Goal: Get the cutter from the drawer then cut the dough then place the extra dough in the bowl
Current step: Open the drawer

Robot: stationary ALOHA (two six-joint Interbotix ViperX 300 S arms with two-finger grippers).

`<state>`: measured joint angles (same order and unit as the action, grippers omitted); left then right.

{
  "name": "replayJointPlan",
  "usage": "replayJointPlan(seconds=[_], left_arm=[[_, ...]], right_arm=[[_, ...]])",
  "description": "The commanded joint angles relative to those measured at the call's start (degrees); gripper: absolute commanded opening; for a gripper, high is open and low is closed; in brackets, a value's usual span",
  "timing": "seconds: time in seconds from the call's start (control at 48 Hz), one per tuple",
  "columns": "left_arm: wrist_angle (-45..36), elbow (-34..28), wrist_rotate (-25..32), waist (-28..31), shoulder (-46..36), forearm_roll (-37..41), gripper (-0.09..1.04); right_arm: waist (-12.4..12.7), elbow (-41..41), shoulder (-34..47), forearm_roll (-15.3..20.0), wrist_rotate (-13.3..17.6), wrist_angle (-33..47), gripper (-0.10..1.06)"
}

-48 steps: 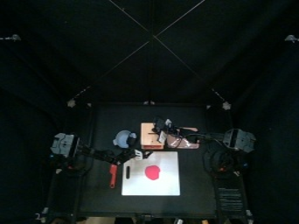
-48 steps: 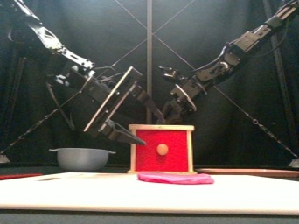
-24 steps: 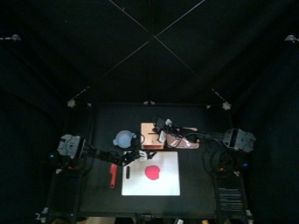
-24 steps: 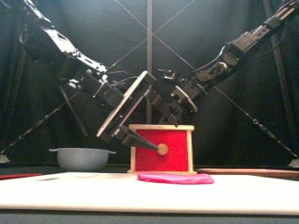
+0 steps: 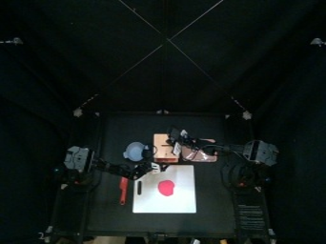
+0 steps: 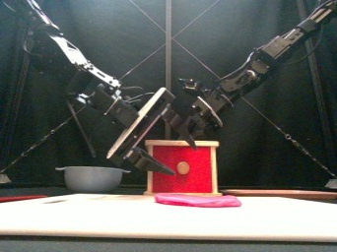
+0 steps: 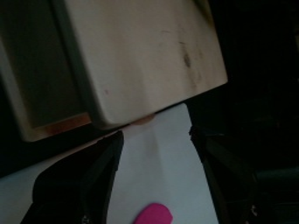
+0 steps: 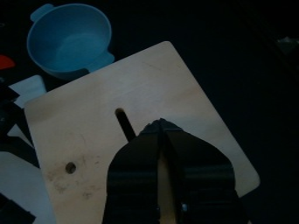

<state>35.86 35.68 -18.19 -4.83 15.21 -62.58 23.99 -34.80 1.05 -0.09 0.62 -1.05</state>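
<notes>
Cutter unseen, likely inside drawer (image 6: 198,157) of box (image 5: 163,143) at board's (image 5: 185,202) 12 o'clock; box looks light, may slide, so pinch small rigid knob (image 6: 182,168); left gripper (image 7: 155,140) jaws apart at drawer, right gripper (image 8: 160,129) jaws together over box top.

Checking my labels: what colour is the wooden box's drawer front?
The drawer front is red; the front view shows it best.
</notes>
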Motion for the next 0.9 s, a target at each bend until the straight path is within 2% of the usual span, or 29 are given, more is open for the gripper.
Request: replayJointPlan(seconds=[0.021, 0.646, 0.896], left_arm=[[0.18, -0.97, 0.09, 0.62, -0.26, -0.09, 0.95], [0.18, -2.99, 0.26, 2.55, 1.32, 0.09, 0.94], [0.00, -3.43, 0.09, 2.64, 1.93, -0.09, 0.83]], right_arm=[[0.00, 0.70, -0.53, 0.09, 0.00, -0.70, 0.03], [-0.35, 0.88, -0.18, 0.18, 0.00, -0.97, 0.03], [-0.44, 0.62, 0.62, 0.44, 0.00, -0.97, 0.03]])
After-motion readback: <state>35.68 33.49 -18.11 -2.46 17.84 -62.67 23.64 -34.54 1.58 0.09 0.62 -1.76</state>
